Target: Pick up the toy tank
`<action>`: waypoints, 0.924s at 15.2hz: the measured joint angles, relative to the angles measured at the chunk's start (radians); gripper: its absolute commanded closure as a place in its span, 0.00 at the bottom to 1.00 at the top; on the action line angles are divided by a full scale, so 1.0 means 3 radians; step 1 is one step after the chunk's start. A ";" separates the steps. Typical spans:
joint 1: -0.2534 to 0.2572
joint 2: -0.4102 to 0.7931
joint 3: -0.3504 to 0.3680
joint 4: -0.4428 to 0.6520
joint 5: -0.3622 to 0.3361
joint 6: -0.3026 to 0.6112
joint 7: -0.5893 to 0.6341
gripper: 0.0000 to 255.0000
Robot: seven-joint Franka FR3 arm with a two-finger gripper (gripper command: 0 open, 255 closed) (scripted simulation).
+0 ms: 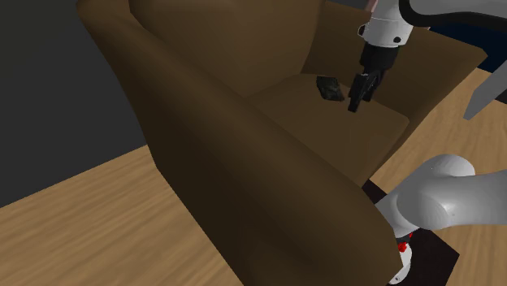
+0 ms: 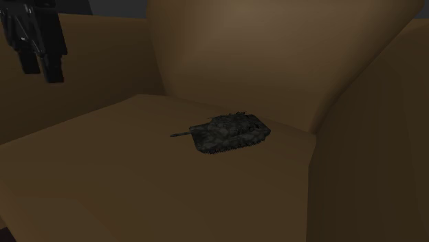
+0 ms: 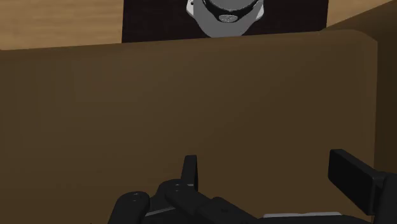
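Observation:
A small dark camouflage toy tank (image 1: 329,87) sits upright on the brown seat cushion (image 1: 357,130) of an armchair, close to the backrest. Its thin barrel points toward the second exterior view's left, where the tank (image 2: 230,132) lies near the middle. My black gripper (image 1: 356,96) hangs just above the cushion, a short way to the shoulder view's right of the tank and not touching it. Near the second exterior view's top left corner the gripper (image 2: 41,72) hovers well away from the tank. The gripper (image 3: 267,167) is open in the wrist view, with nothing between its fingers (image 3: 189,170).
The armchair's tall backrest (image 2: 261,48) and thick armrests (image 1: 244,154) wall in the seat on three sides. Wooden floor (image 1: 89,219) surrounds the chair. The robot's base (image 1: 439,203) stands on a dark stand at lower right. A grey slanted leg (image 1: 486,93) shows at far right.

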 measured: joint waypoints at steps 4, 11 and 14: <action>-0.0088 0.0205 -0.0036 0.0070 -0.0027 0.0187 0.0099 0.00; -0.0368 0.0810 -0.0204 0.0343 -0.0119 0.0707 0.0392 0.00; -0.0478 0.1083 -0.0285 0.0467 -0.0147 0.0942 0.0517 0.00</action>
